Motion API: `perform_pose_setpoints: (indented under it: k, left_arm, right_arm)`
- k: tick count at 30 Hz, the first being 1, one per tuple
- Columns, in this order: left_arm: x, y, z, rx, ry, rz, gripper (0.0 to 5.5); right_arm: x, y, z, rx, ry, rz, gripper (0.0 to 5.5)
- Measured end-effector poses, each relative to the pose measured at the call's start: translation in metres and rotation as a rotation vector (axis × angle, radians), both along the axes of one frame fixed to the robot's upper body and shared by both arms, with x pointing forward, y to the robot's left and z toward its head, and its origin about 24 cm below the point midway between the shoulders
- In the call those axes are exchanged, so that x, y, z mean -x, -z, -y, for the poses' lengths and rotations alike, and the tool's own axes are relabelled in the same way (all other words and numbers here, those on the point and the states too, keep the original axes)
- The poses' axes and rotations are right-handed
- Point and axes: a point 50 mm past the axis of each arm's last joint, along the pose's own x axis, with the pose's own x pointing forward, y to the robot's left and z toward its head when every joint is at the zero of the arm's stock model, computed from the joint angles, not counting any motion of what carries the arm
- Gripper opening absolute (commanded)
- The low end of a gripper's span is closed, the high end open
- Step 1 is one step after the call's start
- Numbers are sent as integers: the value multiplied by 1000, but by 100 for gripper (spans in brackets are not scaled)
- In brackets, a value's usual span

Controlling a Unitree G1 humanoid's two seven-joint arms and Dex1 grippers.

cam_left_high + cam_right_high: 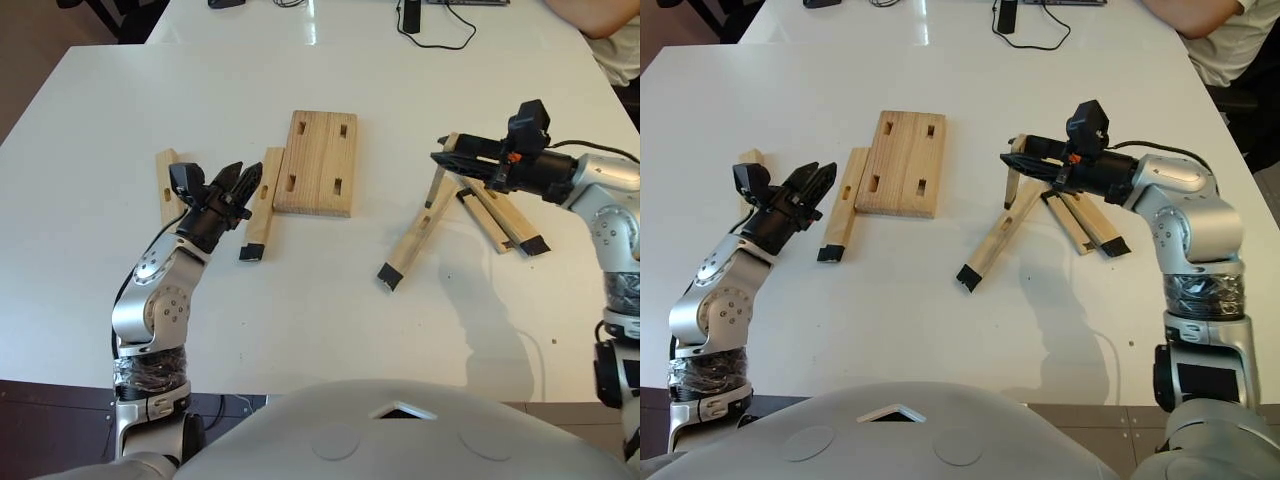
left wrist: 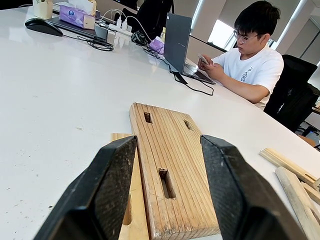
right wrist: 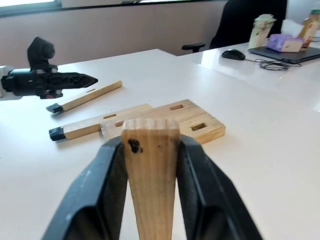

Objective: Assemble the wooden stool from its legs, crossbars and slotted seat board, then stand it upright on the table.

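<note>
— Left gripper (image 1: 243, 177)?
— Partly open, nothing between its fingers (image 2: 107, 195). It hovers over the left half of the table (image 1: 90, 110), just beside a leg (image 1: 260, 205) lying against the left edge of the seat (image 1: 318, 163).
— And the seat?
— Flat, slots up, near the table's middle. A second leg (image 1: 165, 170) lies nearer the left edge.
— Right gripper (image 1: 447, 158)?
— Pinching a wooden piece (image 3: 150, 165) by its upper end, over the right half. The piece hangs tilted, its lower end by a long leg (image 1: 412, 240) on the table. Whether they touch, I cannot tell. A pile (image 1: 505, 222) of more pieces lies toward the right edge.
— What do the wrist views add?
— The left one looks between the fingers along the seat's grain and slots. The right one gives the piece's end face with a dark spot and a finger pressed on each side, with the seat and left gripper beyond.
— The room?
— The table is white and glossy. Past its far edge, a second table (image 2: 30, 60) carries a laptop (image 2: 176, 42), a mouse (image 2: 44, 26) and cables (image 2: 197, 85).
</note>
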Motion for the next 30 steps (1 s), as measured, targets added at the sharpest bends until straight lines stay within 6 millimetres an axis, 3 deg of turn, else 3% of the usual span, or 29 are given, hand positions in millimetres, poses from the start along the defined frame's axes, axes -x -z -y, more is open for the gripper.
perform_pose_setpoints:
  k: [8,20,30]
  left_arm:
    - [-10,1,-3,12,-12,-1,233]
    - [-22,2,-5,-1,-15,-1,233]
    - [-22,4,-3,8,-11,6,233]
  right_arm:
    - [27,32,10,-11,61,0,128]
    - [37,42,2,15,-124,16,128]
    - [34,54,18,25,-91,43,128]
